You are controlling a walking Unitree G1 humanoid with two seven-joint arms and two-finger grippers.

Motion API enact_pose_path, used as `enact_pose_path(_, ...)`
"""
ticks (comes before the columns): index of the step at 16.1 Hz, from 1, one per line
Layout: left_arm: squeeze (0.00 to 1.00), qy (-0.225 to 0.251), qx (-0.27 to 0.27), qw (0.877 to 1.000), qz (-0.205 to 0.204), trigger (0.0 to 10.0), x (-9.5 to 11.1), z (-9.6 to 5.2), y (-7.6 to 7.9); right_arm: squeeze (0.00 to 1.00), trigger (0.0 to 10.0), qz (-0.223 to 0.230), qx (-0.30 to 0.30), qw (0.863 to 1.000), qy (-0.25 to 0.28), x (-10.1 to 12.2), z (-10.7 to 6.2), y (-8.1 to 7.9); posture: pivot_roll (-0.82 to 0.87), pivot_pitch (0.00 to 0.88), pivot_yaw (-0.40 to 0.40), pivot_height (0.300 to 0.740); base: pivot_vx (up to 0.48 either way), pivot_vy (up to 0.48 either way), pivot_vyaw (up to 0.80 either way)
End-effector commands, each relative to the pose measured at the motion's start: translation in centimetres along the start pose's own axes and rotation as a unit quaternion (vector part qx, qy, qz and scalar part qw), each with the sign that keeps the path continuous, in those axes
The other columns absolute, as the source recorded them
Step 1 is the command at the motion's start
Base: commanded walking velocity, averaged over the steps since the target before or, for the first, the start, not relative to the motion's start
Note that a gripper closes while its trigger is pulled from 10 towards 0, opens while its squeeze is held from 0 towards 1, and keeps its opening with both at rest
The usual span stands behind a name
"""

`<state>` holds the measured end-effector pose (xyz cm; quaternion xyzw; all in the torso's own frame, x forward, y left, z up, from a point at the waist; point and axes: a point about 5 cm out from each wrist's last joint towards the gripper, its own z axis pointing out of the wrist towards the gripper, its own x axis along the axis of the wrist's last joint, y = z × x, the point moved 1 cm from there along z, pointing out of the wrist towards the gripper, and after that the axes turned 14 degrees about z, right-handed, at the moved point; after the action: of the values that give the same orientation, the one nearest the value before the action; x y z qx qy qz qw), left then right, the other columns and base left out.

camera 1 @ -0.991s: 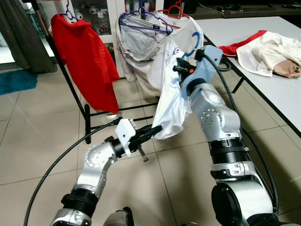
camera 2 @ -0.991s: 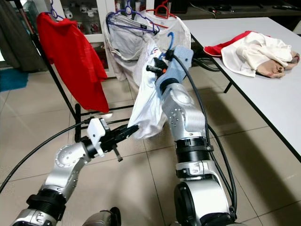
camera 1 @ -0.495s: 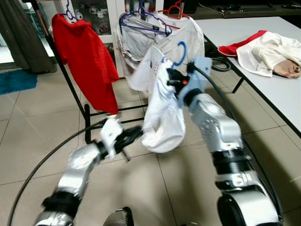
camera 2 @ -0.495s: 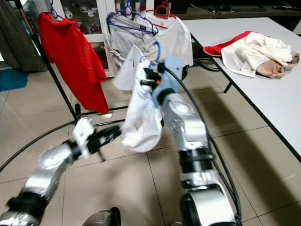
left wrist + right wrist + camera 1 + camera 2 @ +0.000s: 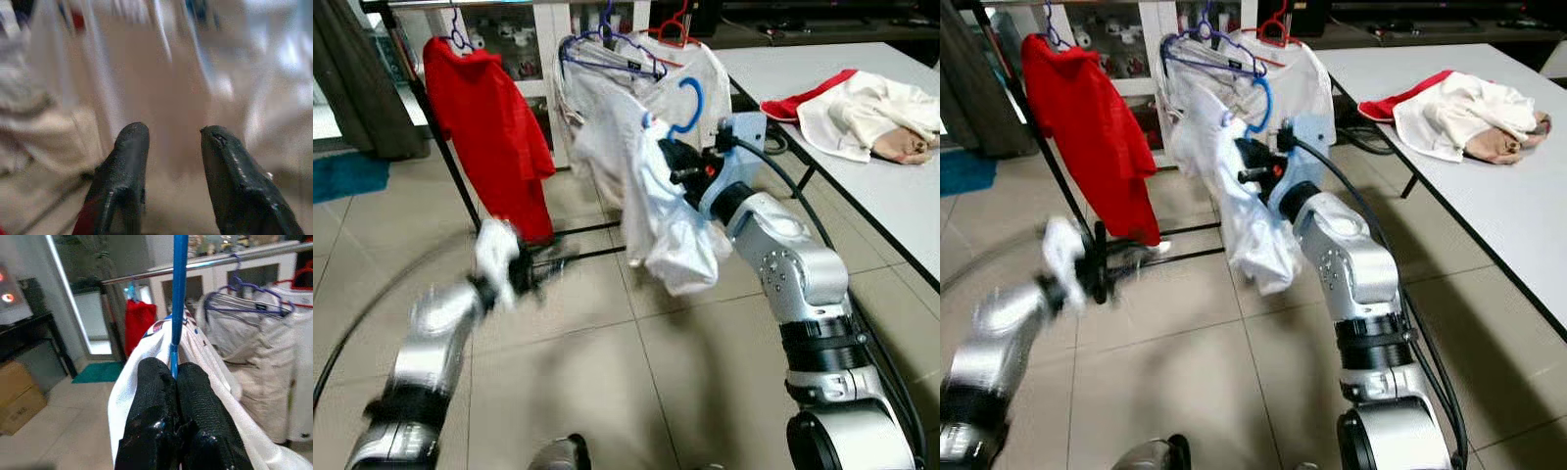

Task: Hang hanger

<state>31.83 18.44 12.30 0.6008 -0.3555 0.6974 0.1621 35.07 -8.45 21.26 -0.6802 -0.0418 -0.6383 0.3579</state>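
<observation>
A blue hanger point(image 5: 689, 103) carries a white shirt point(image 5: 658, 211) that droops toward the floor. My right gripper point(image 5: 674, 162) is shut on the hanger's stem just below the hook; in the right wrist view the fingers point(image 5: 195, 396) pinch the blue hanger point(image 5: 178, 293). It is held just in front of the clothes rack's rail point(image 5: 195, 265), level with the garments hanging there. My left gripper point(image 5: 171, 134) is open with nothing between its fingers. Blurred, it point(image 5: 546, 264) is low to the left, apart from the shirt.
A red shirt point(image 5: 487, 122) hangs at the rack's left, and pale shirts on a purple hanger point(image 5: 607, 54) and a red hanger point(image 5: 675, 22) at its right. The dark rack post point(image 5: 445, 147) slants to the floor. A white table point(image 5: 901, 201) with piled clothes point(image 5: 862, 103) stands on the right.
My right arm has carried the hanger and shirt left, closer to the rack. My left arm has swung left, away from the shirt's hem, and is blurred.
</observation>
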Motion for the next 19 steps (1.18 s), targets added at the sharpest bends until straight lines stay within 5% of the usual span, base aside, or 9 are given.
enact_pose_path(1, 1.00, 0.028, 0.010, 0.999, -0.018, 10.0, 1.3, 1.4, -0.6, 0.00, 10.0, -0.002, 0.028, 1.000, 0.001, 0.4, -0.2, -1.0, -0.04, 0.033, 0.006, 0.740, 0.000, 0.000, 0.00)
enact_pose_path(3, 1.00, 0.043, -0.012, 0.999, -0.025, 10.0, 2.1, 2.9, -0.3, 0.00, 10.0, -0.003, 0.043, 0.999, -0.007, 0.2, -0.3, -1.8, -0.04, 0.032, 0.008, 0.740, 0.000, 0.000, 0.00)
enact_pose_path(4, 0.00, 0.032, -0.024, 0.999, -0.007, 10.0, 2.3, 4.1, -0.3, 0.00, 10.0, -0.005, 0.055, 0.998, -0.016, -0.1, -0.4, -2.4, -0.05, 0.032, 0.013, 0.740, 0.000, 0.000, 0.00)
enact_pose_path(11, 0.00, 0.057, -0.008, 0.998, 0.029, 10.0, 4.3, 6.8, -1.3, 0.00, 10.0, 0.000, 0.074, 0.997, -0.036, -1.0, -0.8, -3.7, -0.05, 0.034, 0.021, 0.740, 0.000, 0.000, 0.00)
enact_pose_path(14, 0.00, 0.056, 0.052, 0.997, 0.023, 10.0, 4.3, 6.8, -2.6, 0.00, 10.0, 0.003, 0.076, 0.996, -0.040, -1.2, -0.9, -4.0, -0.06, 0.030, 0.024, 0.740, 0.000, 0.000, 0.00)
enact_pose_path(18, 0.00, 0.048, 0.042, 0.998, 0.015, 9.5, 3.8, 7.1, -2.3, 0.00, 10.0, 0.006, 0.083, 0.996, -0.042, -1.3, -0.9, -4.3, -0.06, 0.025, 0.025, 0.740, 0.000, 0.000, 0.00)
enact_pose_path(19, 0.00, 0.057, 0.034, 0.998, 0.005, 1.3, 3.9, 7.3, -2.1, 0.00, 10.0, 0.006, 0.084, 0.995, -0.043, -1.4, -0.9, -4.4, -0.06, 0.024, 0.030, 0.740, 0.000, 0.000, 0.00)
